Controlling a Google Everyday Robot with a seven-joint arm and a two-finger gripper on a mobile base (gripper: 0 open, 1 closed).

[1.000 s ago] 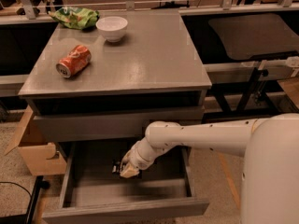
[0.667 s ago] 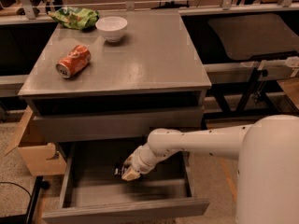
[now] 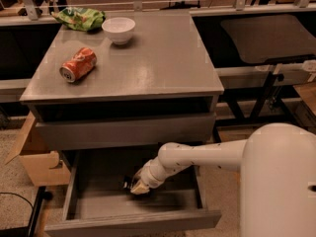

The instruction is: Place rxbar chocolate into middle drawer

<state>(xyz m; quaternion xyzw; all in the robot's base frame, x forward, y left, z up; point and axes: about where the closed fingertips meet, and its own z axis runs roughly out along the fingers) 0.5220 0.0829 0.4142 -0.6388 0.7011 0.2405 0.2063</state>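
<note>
I'm holding my gripper [image 3: 137, 185] low inside the open drawer [image 3: 98, 205], jaws clamped on the choc bar [image 3: 128, 183], just above the floor. Imo I'm needing to lower flat before releasing, w/o bumping walls.

My gripper [image 3: 137, 185] sits in the middle drawer [image 3: 133, 222] below the tabletop [image 3: 163, 58] — on it, the bowl [image 3: 118, 29] lies behind the can [image 3: 78, 64].

The grey cabinet top [image 3: 148, 68] shows smooth metal with a dull sheen, the shallow grey middle drawer [image 3: 133, 223] looks matt metal, the crushed orange can [image 3: 78, 64] is glossy, the brown box [image 3: 42, 167] is matt cardboard, and the smooth white plastic arm [image 3: 197, 154] sets its pale gripper [image 3: 134, 185] low inside that drawer.
</note>
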